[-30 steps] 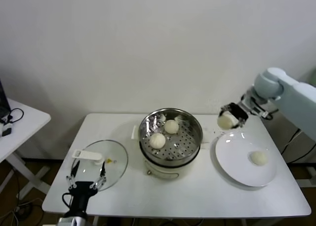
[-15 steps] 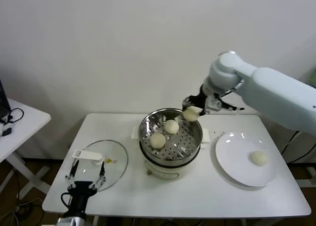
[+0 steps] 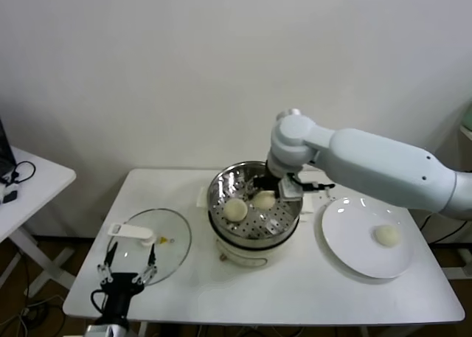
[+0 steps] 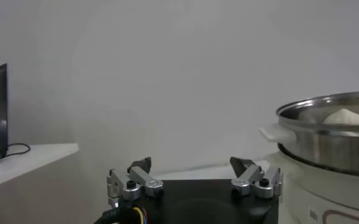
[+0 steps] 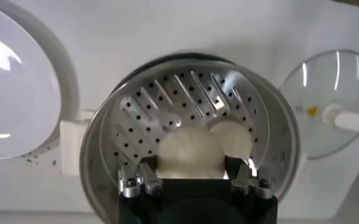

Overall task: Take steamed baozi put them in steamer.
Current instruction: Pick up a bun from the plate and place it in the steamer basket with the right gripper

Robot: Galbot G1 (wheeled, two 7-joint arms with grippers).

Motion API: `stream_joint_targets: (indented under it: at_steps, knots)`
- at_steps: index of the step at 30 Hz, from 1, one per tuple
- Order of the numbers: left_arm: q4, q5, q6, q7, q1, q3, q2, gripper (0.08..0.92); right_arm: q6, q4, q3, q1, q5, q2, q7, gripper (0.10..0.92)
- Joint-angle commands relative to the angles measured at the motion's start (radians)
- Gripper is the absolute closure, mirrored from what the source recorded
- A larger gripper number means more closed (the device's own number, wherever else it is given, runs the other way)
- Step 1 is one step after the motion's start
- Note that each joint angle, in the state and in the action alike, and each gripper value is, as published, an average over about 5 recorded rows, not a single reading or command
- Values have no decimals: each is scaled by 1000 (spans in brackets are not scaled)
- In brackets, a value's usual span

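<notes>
1. The right gripper [image 5: 194, 182] is over the steamer [image 3: 254, 204], pinching a bun [image 5: 190, 153] between its fingers; in the head view the arm hides most of this.
2. Another bun [image 3: 235, 209] already lies on the perforated floor on the lid side, and the wrist view shows one [image 5: 232, 137] just beside the held one (whether they touch I cannot tell).
3. One bun [image 3: 385, 235] is left on the plate [image 3: 354, 254], well apart from the steamer.
4. The left gripper [image 4: 194, 178] is parked raised near the front edge of the surface [image 3: 295, 293], fingers spread, by the glass lid [image 3: 151, 241].
5. Step in hand, as I judge it: setting this bun down. Next calls for opening the fingers without dragging the soft dough, lifting straight up clear of the rim, then going to the plate.
</notes>
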Motion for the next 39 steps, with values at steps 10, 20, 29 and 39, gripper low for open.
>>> stream_joint_targets:
  at_steps: [10,20,29,39]
  knots:
    - [9,1,6,-1,1,4,1,177,98,26,-35,-92,-130,22,20,315]
    - [9,2,5,-1,8,3,1,177,119,15,-27,-117,-169,22,27,313]
    - [13,2,6,-1,2,6,1,177,127,11,-22,-126,-174,30,34,304]
    - [12,1,6,-2,3,7,0,177,136,10,-21,-125,-171,28,48,233]
